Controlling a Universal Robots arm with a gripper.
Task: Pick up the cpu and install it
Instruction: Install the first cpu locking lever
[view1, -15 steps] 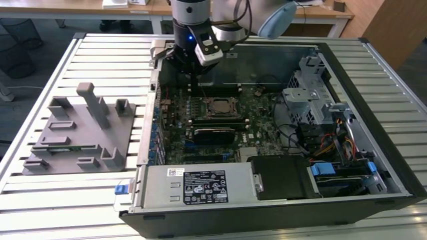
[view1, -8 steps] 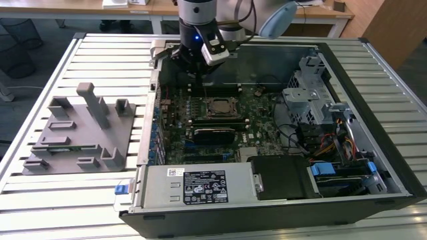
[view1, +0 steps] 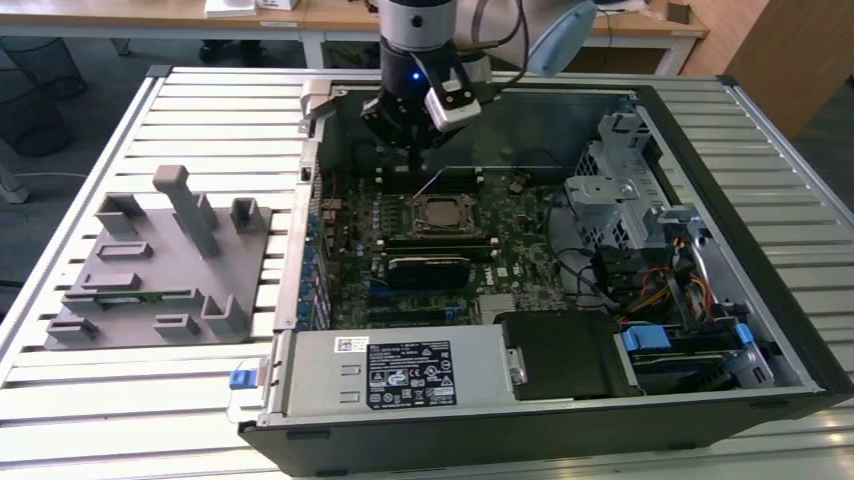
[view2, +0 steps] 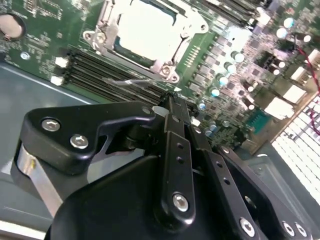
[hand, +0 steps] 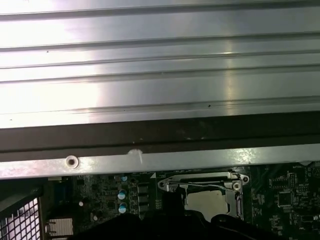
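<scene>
1. Grey fixture tray (view1: 147, 265) lies on the surface, exterior view's left.
2. The cpu (view1: 437, 213) already sits in the motherboard socket (view2: 107, 31), silvery top up.
3. My pincer (view1: 416, 155) hovers just beyond it, fingers (view2: 172, 150) together, holding nothing.
4. I judge it light, stiff, fragile: grip by the edges.

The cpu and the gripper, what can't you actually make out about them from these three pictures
- Whether the cpu is fully seated: washed out by glare in the second wrist view, small in the exterior view.
- The near part of the socket in the first wrist view: covered by the dark gripper body.
- The gripper tips' contact with the motherboard: unclear in the second wrist view; in the exterior view the arm blocks it.
</scene>
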